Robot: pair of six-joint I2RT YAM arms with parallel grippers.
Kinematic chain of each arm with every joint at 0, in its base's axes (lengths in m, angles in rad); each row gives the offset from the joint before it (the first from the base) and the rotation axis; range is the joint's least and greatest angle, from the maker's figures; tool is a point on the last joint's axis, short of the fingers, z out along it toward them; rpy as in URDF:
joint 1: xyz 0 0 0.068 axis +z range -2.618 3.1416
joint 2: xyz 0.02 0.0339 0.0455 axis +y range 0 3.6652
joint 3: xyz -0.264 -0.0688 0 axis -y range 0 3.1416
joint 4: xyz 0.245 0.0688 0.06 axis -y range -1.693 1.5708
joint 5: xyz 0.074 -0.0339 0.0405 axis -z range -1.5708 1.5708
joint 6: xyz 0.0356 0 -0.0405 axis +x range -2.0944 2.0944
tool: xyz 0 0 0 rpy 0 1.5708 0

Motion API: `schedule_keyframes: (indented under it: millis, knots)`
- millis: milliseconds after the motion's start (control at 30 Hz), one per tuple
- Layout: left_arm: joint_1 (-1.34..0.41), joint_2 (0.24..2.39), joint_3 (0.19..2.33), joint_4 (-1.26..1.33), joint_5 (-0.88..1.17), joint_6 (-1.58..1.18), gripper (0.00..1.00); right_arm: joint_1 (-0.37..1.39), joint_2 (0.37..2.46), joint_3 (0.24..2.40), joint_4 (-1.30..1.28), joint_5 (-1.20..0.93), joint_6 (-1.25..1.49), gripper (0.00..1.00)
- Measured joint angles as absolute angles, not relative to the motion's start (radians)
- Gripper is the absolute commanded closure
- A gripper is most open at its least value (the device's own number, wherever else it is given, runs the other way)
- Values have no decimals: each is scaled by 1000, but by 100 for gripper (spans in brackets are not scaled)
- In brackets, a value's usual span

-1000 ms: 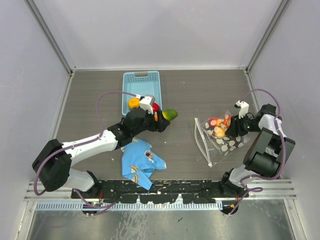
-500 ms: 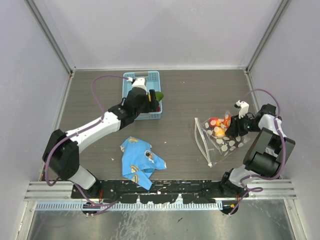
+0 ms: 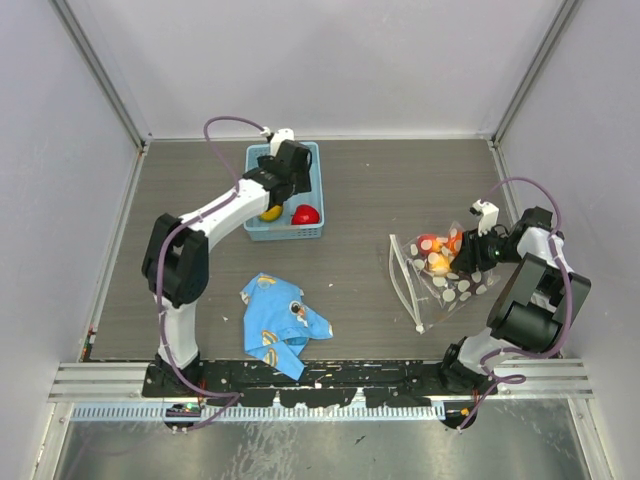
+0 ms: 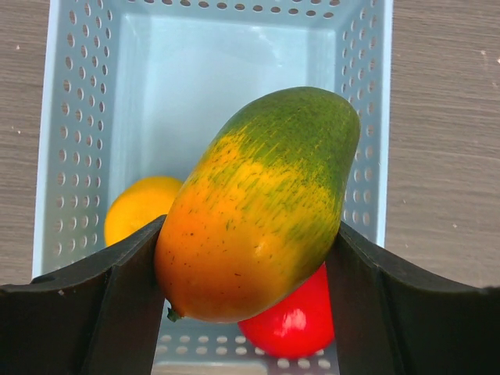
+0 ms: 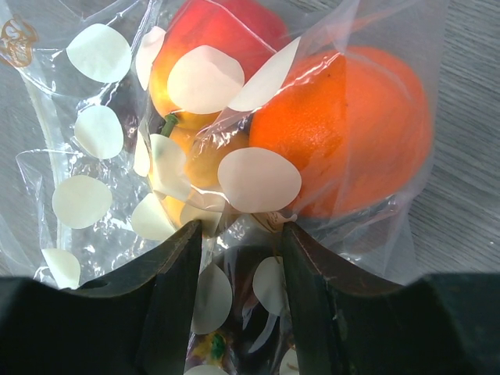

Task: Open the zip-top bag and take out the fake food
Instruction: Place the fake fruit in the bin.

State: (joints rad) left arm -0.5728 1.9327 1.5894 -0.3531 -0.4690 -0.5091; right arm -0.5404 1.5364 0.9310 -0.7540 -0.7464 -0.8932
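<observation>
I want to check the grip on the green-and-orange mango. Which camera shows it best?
Left wrist: the mango fills the frame, pinched in the left gripper above the basket. In the top external view the left arm hides it. The right wrist view shows the bag, not the mango.

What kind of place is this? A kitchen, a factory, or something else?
Probably a robot test booth in a lab: plain grey walls box in one table, the arms are bolted to a metal rail at its near edge, and the left claw holds a fake mango.
</observation>
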Motion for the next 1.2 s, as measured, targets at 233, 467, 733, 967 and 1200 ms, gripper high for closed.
schedule_keyframes:
  millis: [233, 467, 733, 967, 1200]
  knots:
    - [-560, 2089, 1752, -447, -530, -519, 2, -540, 1548, 941, -751, -746, -887, 47]
    - [-544, 2132, 1833, -518, -568, -553, 2, -540, 1554, 945, -749, -746, -887, 45]
    - [-533, 1840, 1477, -319, -343, -506, 1, -540, 1558, 952, -749, -744, -890, 42]
    - [-542, 1555, 1105, 33, 84, -529, 12, -539, 1558, 960, -749, -743, -902, 41]
    - [-649, 1525, 937, 264, 308, -550, 40, -539, 1558, 960, -749, -744, -907, 39]
